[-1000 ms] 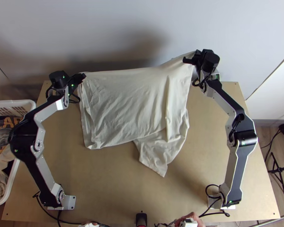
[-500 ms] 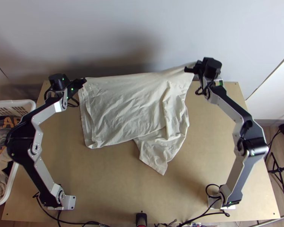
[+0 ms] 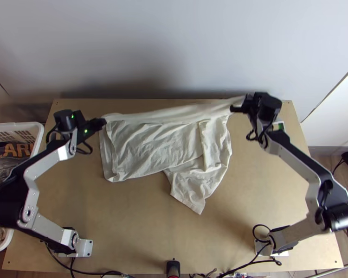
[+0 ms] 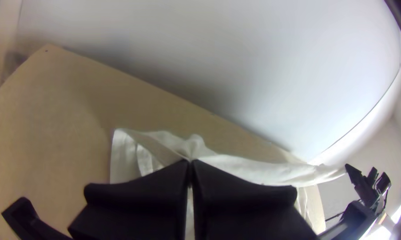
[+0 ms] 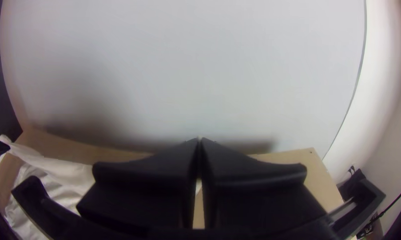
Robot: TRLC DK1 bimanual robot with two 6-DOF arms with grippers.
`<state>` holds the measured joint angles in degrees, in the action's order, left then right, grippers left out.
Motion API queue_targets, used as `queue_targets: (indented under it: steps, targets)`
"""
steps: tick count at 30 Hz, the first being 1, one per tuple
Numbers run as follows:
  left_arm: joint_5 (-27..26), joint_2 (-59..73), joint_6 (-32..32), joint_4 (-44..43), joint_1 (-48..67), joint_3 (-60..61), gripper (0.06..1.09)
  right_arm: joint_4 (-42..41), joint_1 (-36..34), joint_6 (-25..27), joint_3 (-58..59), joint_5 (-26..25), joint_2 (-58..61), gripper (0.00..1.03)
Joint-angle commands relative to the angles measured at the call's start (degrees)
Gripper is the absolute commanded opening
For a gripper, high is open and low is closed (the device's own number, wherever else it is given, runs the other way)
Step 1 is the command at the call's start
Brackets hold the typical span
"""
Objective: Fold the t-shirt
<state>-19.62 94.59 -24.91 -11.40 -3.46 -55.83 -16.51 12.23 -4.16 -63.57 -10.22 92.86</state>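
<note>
The pale t-shirt (image 3: 151, 150) lies wrinkled on the wooden surface (image 3: 127, 222), its far edge drawn up in a band between the two grippers, and a loose part sticks out toward the near side. The left pincer (image 3: 102, 122) is clamped on one end of that band, the right pincer (image 3: 233, 109) on the other. Beyond the left arm stands a white basket (image 3: 32, 127) of clothes (image 3: 9, 153)
</note>
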Motion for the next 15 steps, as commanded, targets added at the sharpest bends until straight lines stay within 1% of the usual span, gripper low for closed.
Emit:
queue_targets:
  steps: [1,5,9,11,12,13,14,15]
  targets:
    - [-2.4,-6.7,3.0,1.8,-1.5,8.9,0.09,1.2,4.4,2.1,11.9,-0.1,-9.1,0.03]
    - [-3.5,-8.8,4.8,5.9,-2.2,10.3,0.09,8.1,7.0,2.0,13.3,-0.1,-11.6,0.03]
    - [-3.7,-8.9,7.9,13.7,-2.7,9.9,0.09,7.6,9.2,2.0,16.6,-0.1,-13.6,0.03]
    - [-3.8,-9.0,9.3,16.4,-3.2,9.9,0.09,9.2,10.1,1.9,17.0,-0.1,-14.0,0.03]
    - [-3.9,-9.5,9.9,17.8,-3.3,9.8,0.09,11.0,10.6,1.6,16.9,-0.1,-14.1,0.09]
    - [-3.9,-9.9,10.1,18.9,-3.6,9.7,0.09,13.3,10.8,1.4,16.7,0.0,-14.1,0.34]
    - [-4.5,-10.7,10.8,20.3,-3.9,9.7,0.1,15.3,11.2,1.4,16.6,0.0,-14.1,0.63]
    - [-4.8,-11.4,11.2,21.4,-4.2,9.8,0.1,17.4,11.6,1.3,16.6,0.0,-14.2,0.72]
